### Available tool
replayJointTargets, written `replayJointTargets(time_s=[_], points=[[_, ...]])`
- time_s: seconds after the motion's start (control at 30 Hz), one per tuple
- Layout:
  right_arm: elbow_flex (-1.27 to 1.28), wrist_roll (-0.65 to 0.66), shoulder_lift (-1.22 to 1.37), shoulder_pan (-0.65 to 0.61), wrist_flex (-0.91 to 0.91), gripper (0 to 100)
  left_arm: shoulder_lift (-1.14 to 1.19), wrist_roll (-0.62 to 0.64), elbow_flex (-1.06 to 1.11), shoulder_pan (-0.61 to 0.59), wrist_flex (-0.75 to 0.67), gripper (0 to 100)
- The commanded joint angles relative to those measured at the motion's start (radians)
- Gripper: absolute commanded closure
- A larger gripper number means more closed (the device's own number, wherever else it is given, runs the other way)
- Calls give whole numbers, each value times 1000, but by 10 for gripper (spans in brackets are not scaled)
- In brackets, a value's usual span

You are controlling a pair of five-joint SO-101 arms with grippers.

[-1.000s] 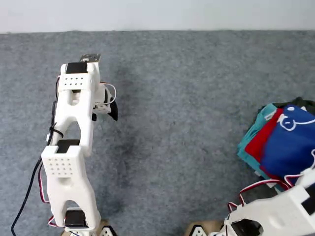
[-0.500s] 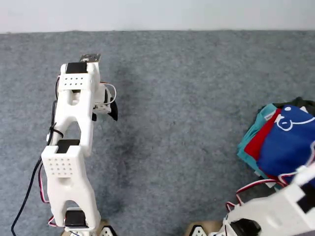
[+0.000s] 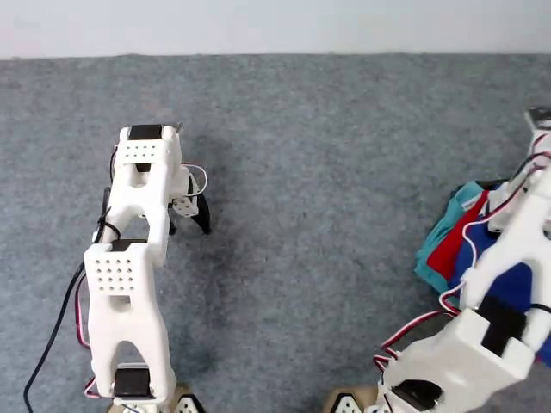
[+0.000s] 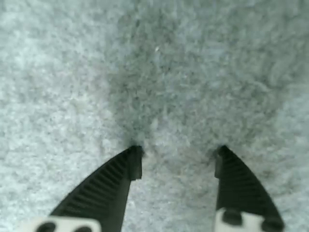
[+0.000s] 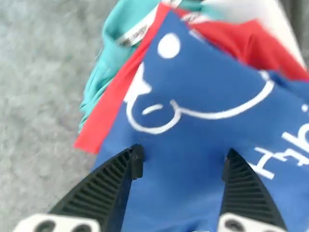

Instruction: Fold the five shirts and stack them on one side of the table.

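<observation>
A stack of folded shirts [image 3: 448, 245] lies at the table's right edge. On top is a blue shirt [image 5: 203, 121] with a white drawing. A red shirt [image 5: 120, 101] and a teal shirt [image 5: 104, 67] stick out beneath it. My right arm [image 3: 508, 258] stretches over the stack, and my right gripper [image 5: 183, 162] hovers open just above the blue shirt, holding nothing. My left gripper [image 4: 178, 157] is open over bare grey carpet on the left side of the table, and also shows as the left gripper [image 3: 185, 225] under its white arm.
The table is covered in grey carpet [image 3: 327, 189], bare between the two arms. A pale wall [image 3: 275, 26] runs along the far edge. Cables [image 3: 60, 318] hang beside the left arm's base.
My right arm has swung up from the lower right corner and now lies over the shirt stack. My left arm has drawn back a little toward the near edge.
</observation>
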Motion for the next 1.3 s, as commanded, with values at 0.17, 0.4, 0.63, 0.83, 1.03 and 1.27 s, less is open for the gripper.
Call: replayJointTargets(time_s=[0.17,0.4,0.63,0.83,1.03,1.27], points=[[84,-8,-70,-35,-150,734,40,8,2,3,6,754],[31,-6,-220,-148,15,734,69,8,-28,3,46,754],[118,5,-456,-355,157,735,-48,6,220,17,49,754],[663,63,-495,-536,39,735,-181,-89,532,34,43,754],[999,120,-483,-535,-222,735,-238,-149,687,28,25,754],[1177,203,-407,-532,-343,735,-239,-147,691,29,28,754]])
